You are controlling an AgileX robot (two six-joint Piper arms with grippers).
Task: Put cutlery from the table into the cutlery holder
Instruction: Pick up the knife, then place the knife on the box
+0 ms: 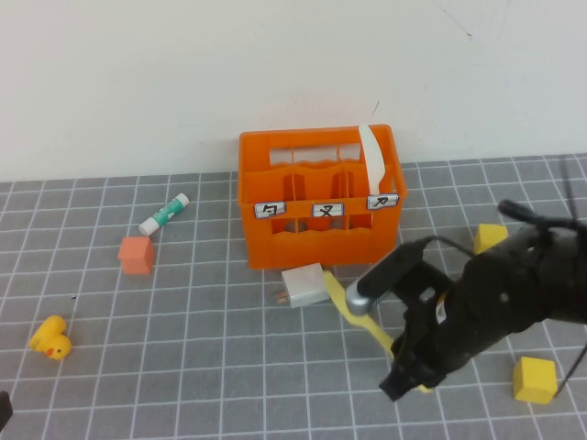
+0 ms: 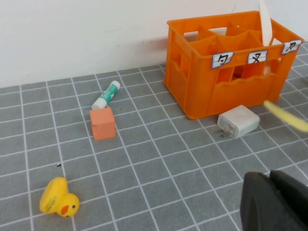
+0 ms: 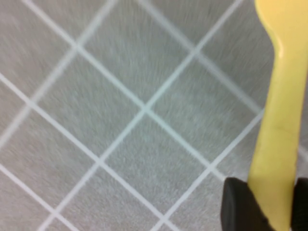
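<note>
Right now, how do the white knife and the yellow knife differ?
The white knife stands in the orange crate, in its right-hand compartment; the yellow knife is outside it, low over the table. The white knife is free; the right gripper grips the yellow knife. Both are flat.

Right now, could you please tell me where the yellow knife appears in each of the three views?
High view: yellow knife lies right of centre, before the orange crate, held in the right pincer.
Left wrist view: blurred at the right edge.
Right wrist view: along the right side.
Shared landmark: the table's white grid lines.
</note>
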